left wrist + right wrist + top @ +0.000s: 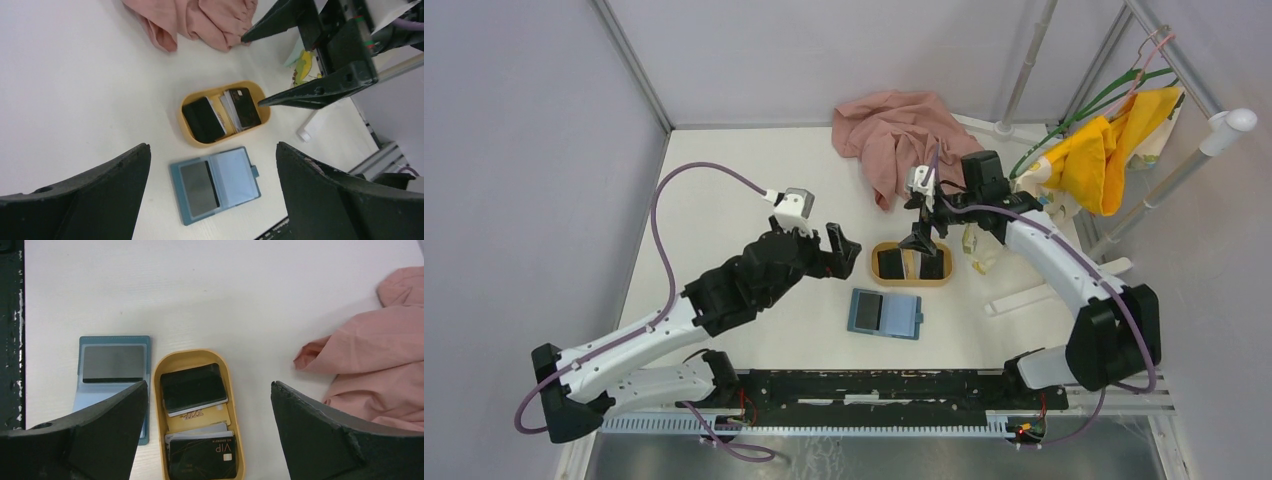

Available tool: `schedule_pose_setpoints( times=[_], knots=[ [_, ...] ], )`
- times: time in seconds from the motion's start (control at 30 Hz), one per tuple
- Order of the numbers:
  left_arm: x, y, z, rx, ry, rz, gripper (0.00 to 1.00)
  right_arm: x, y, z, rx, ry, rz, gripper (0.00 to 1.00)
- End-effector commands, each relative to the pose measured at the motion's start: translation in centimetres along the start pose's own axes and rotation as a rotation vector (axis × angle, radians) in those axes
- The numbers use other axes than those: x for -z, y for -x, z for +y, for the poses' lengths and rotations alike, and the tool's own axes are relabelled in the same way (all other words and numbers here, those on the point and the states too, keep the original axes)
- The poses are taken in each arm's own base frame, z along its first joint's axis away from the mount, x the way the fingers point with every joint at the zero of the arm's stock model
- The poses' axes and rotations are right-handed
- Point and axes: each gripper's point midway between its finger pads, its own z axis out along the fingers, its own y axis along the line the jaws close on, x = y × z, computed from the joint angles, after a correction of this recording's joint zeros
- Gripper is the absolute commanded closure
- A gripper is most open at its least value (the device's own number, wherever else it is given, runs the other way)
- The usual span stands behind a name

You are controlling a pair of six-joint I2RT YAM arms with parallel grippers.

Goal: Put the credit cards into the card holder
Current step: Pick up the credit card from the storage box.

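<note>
The card holder point(885, 313) lies open and flat on the table, just in front of the oval tan tray point(911, 283). One dark card point(867, 311) sits in its left pocket. It also shows in the left wrist view point(215, 184) and the right wrist view point(114, 370). The tray holds two stacks of credit cards, each topped by a black card point(192, 386) point(202, 457). My right gripper point(922, 240) hangs open and empty right above the tray. My left gripper point(844, 250) is open and empty, left of the tray and above the table.
A pink cloth point(894, 135) lies behind the tray. A small yellow-green item point(977, 250) and a white bar point(1024, 295) lie right of it. A rack with a yellow garment point(1114, 150) stands at the far right. A black rail point(874, 385) runs along the near edge.
</note>
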Motion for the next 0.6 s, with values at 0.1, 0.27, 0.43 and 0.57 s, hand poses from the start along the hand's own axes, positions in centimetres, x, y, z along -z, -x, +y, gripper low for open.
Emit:
schedule_pose_setpoints(
  times=[0.1, 0.27, 0.43, 0.57],
  knots=[
    [-1.2, 3.6, 3.4, -0.274, 0.167, -0.045, 0.00, -0.6, -1.4, -1.3, -0.065, -0.079, 0.015, 0.02],
    [-3.5, 5.2, 1.5, -0.155, -0.088, -0.023, 0.00, -1.0, -2.9, -1.7, -0.100, -0.118, 0.038, 0.02],
    [-4.4, 7.3, -1.9, -0.195, -0.260, 0.026, 0.00, -1.8, -3.4, -1.0, -0.147, -0.091, 0.008, 0.02],
    [-5.9, 4.6, -0.8, -0.226, -0.259, 0.063, 0.00, -2.3, -3.5, -0.5, -0.183, -0.061, -0.011, 0.02]
  ],
)
